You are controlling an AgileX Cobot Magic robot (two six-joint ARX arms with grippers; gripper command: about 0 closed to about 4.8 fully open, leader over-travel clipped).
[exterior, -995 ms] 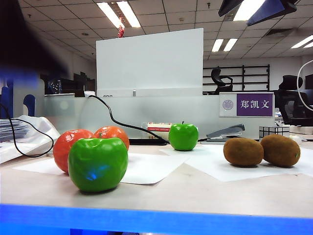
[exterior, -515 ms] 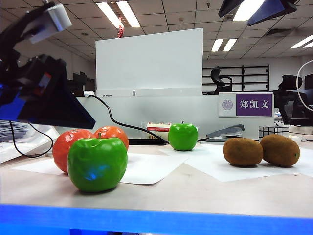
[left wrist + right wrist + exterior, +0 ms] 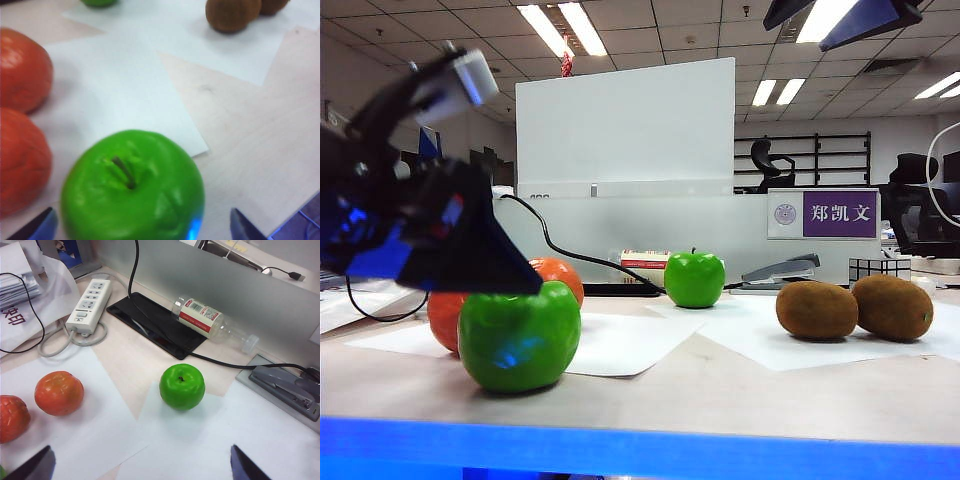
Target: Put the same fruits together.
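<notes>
A glossy green apple sits on the table's near left, and my left gripper hangs open just above it, one fingertip on each side and clear of it. In the exterior view the left arm partly hides the two oranges behind that apple. The second green apple stands further back, ahead of my open, empty right gripper. Two brown kiwis lie touching at the right.
White paper sheets cover much of the wooden table. Along the back lie a power strip, a black pad with a cable, a tipped plastic bottle, a stapler and a mirror cube.
The left arm has swung down from the upper left into the exterior view and now hangs over the near apple. No fruit has moved.
</notes>
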